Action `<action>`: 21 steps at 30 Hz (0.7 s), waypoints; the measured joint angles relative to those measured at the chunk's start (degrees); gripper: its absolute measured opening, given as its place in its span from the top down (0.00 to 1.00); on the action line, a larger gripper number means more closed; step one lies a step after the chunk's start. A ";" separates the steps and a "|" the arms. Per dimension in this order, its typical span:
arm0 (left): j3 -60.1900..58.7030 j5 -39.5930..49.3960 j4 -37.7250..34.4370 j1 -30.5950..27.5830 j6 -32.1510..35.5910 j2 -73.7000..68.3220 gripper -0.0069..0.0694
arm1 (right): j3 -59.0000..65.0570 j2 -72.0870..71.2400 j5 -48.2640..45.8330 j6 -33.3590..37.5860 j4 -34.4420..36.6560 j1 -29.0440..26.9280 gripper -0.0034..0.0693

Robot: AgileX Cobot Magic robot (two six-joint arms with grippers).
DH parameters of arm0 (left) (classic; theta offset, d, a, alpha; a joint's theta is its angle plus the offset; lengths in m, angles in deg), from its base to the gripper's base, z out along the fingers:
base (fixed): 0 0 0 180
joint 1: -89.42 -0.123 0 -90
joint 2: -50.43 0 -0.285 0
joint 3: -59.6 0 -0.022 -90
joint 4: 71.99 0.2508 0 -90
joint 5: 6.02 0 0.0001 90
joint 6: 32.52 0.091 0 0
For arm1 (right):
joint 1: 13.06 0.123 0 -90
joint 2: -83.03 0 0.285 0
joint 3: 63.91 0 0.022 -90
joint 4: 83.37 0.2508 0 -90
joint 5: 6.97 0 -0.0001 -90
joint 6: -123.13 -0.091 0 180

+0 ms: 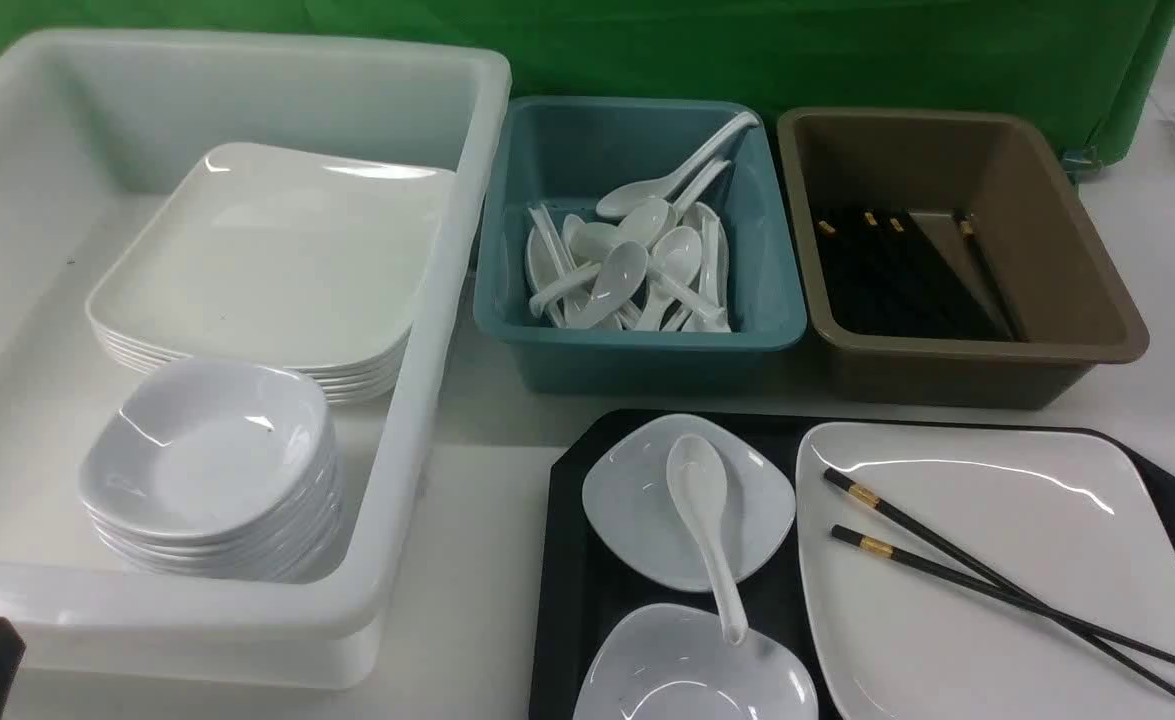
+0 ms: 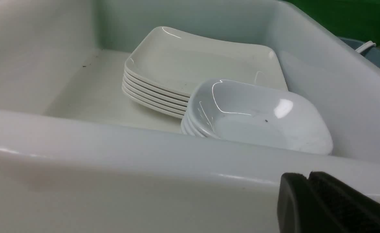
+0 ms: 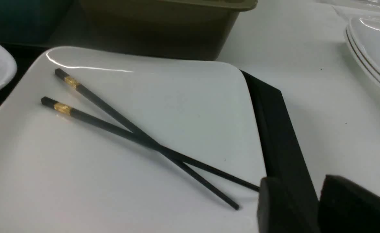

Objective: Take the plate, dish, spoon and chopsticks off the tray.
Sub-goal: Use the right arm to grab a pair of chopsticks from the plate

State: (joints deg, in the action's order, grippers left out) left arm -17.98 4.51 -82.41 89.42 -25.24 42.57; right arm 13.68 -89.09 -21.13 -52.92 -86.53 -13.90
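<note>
The black tray (image 1: 569, 600) sits at the front right. On it, the large white plate (image 1: 967, 490) carries the black chopsticks (image 1: 907, 524), crossed, gold bands pointing left. Left of the plate are two small white dishes, a far one (image 1: 637, 510) and a near one (image 1: 667, 670). The white spoon (image 1: 702, 490) lies bowl-up in the far dish, its handle reaching over the near one. My left gripper (image 2: 308, 176) is shut and empty outside the white tub's front wall. My right gripper (image 3: 301, 187) is open and empty over the tray rim (image 3: 274, 113), by the chopsticks' (image 3: 89, 97) thin ends on the plate (image 3: 177, 103).
A white tub (image 1: 417, 400) at the left holds a stack of plates (image 1: 267, 260) and a stack of small dishes (image 1: 207, 450). A teal tub (image 1: 507, 250) holds several spoons. A brown tub (image 1: 1077, 260) holds chopsticks. More plates (image 3: 374, 48) lie on the table right of the tray.
</note>
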 joint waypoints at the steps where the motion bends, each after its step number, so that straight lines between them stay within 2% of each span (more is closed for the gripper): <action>1: 0.00 0.00 0.00 0.00 0.00 0.00 0.89 | 0.00 0.00 0.00 0.00 0.00 0.00 0.62; 13: 0.00 -0.62 0.18 0.00 -0.06 0.00 0.89 | 0.00 0.00 0.00 0.00 0.00 0.00 0.62; 16: 0.00 -4.73 -4.15 0.00 -3.01 0.00 0.89 | 0.00 0.00 0.00 0.00 0.00 0.00 0.62; 21: 0.00 -16.12 -15.43 0.00 -14.00 0.00 0.89 | 0.00 0.00 0.00 0.00 0.00 0.00 0.62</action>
State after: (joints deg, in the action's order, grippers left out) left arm -17.98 -11.60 -97.84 89.42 -39.24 42.57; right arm 13.68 -89.09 -21.13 -52.92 -86.53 -13.90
